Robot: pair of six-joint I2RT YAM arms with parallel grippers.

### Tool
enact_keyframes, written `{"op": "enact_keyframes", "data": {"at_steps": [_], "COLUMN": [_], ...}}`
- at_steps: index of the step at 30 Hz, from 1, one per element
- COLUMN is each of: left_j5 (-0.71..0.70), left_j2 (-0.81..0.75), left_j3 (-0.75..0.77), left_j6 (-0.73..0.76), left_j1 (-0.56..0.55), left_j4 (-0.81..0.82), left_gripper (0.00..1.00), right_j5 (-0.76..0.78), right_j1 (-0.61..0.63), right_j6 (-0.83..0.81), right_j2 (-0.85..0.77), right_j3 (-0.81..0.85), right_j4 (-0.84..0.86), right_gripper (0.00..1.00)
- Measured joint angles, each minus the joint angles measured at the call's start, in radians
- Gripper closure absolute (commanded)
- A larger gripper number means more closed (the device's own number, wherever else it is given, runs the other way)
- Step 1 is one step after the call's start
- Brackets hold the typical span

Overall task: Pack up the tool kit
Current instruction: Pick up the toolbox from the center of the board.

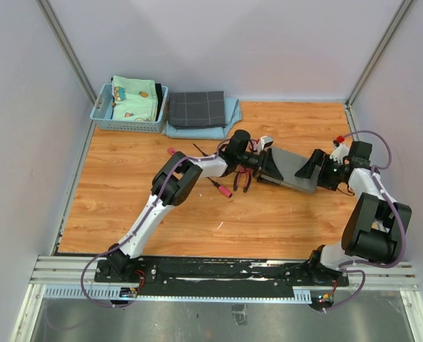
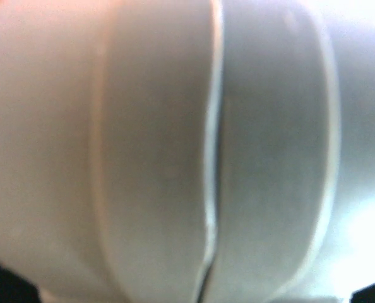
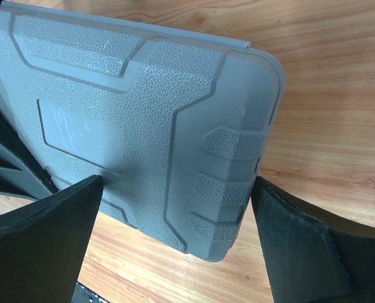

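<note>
Above the table (image 1: 126,214), the grey case (image 1: 293,169) is right of the middle, apparently shut, its long axis running left to right. A gripper is sitting at each end. The left gripper (image 1: 263,162) is crowding the left end so closely that its wrist view is showing only blurred grey plastic and the seam between the halves; I cannot tell how far its jaws are standing apart or whether they are gripping. The right gripper (image 3: 175,183) is standing wide open, straddling the right end without clearly touching it. Pliers (image 1: 243,180) and a screwdriver (image 1: 222,187) are lying loose just near-left of the case, nearer the left arm, so I judge packing is calling for opening it.
</note>
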Motion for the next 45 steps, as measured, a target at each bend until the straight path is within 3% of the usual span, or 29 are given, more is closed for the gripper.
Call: {"op": "enact_keyframes", "data": {"at_steps": [9, 22, 24, 28, 33, 40, 45], "left_j5": [0.010, 0.020, 0.011, -0.091, -0.219, -0.422, -0.517], "left_j2": [-0.072, -0.300, -0.319, -0.326, -0.396, -0.446, -0.471], "left_j3": [-0.008, -0.101, -0.076, 0.122, 0.175, 0.175, 0.149], "left_j6": [0.006, 0.077, 0.190, 0.555, 0.837, 0.975, 0.871], "left_j1": [0.013, 0.068, 0.075, 0.082, 0.089, 0.089, 0.102], "left_j4": [-0.021, -0.052, -0.169, -0.584, -0.830, -0.991, -1.020], "left_gripper": [1.00, 1.00, 1.00, 1.00, 1.00, 1.00, 1.00], "right_j5": [-0.027, -0.207, -0.206, -0.171, -0.129, 0.080, 0.343], "right_j1": [0.000, -0.003, -0.004, -0.006, -0.006, 0.039, 0.246], "right_j6": [0.000, 0.055, 0.053, 0.052, 0.048, -0.026, -0.116], "right_j2": [-0.116, -0.237, -0.244, -0.243, -0.245, -0.320, -0.418], "right_j3": [0.000, 0.070, 0.076, 0.076, 0.077, 0.080, 0.092], "right_j4": [0.005, 0.050, 0.050, 0.047, 0.037, -0.017, -0.030], "right_gripper": [0.02, 0.02, 0.02, 0.02, 0.02, 0.02, 0.02]}}
